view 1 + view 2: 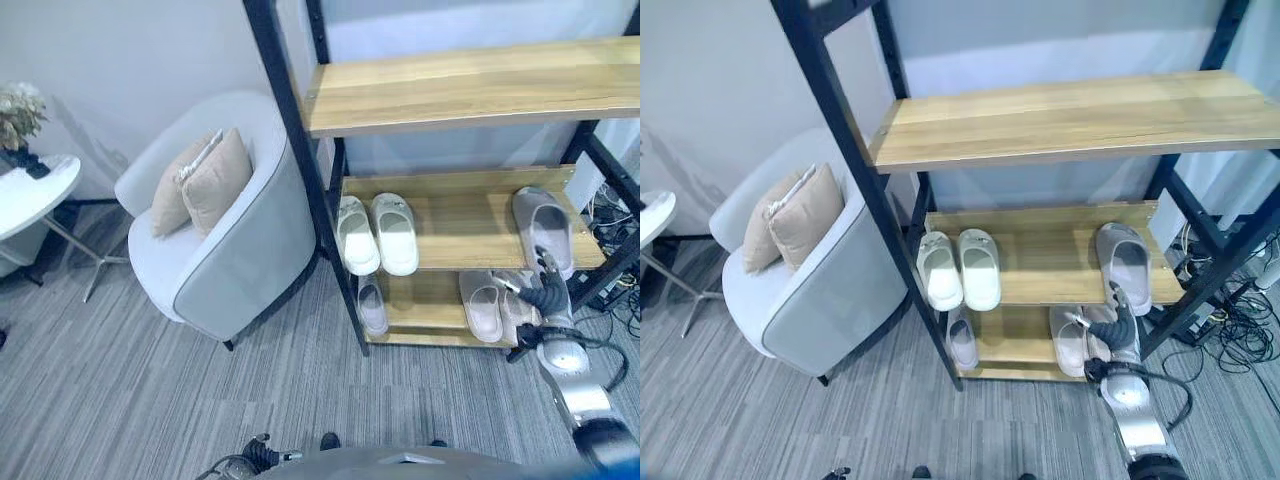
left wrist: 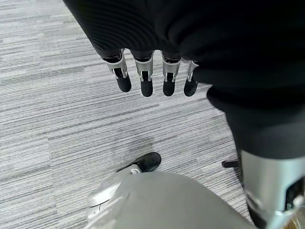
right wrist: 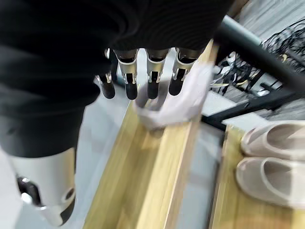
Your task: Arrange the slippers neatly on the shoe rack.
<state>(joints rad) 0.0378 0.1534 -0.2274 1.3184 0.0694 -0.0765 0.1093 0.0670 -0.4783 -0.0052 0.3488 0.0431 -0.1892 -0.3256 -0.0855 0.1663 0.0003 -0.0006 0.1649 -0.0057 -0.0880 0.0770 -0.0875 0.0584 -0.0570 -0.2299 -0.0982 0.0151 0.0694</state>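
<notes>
The shoe rack (image 1: 455, 215) has wooden shelves in a black frame. On its middle shelf a white pair of slippers (image 1: 376, 233) lies at the left and a single lilac-grey slipper (image 1: 541, 226) at the right. The bottom shelf holds one pale slipper (image 1: 372, 305) at the left and a pinkish pair (image 1: 487, 305) at the right. My right hand (image 1: 546, 288) is at the middle shelf's front edge, just below the lilac-grey slipper (image 3: 177, 102), fingers (image 3: 152, 81) straight and holding nothing. My left hand (image 2: 145, 71) hangs open over the grey carpet.
A grey armchair (image 1: 235, 255) with two beige cushions stands close to the rack's left post. A round white side table (image 1: 35, 190) with flowers is at the far left. Cables (image 1: 1230, 340) lie on the floor right of the rack. The top shelf (image 1: 470, 85) is bare.
</notes>
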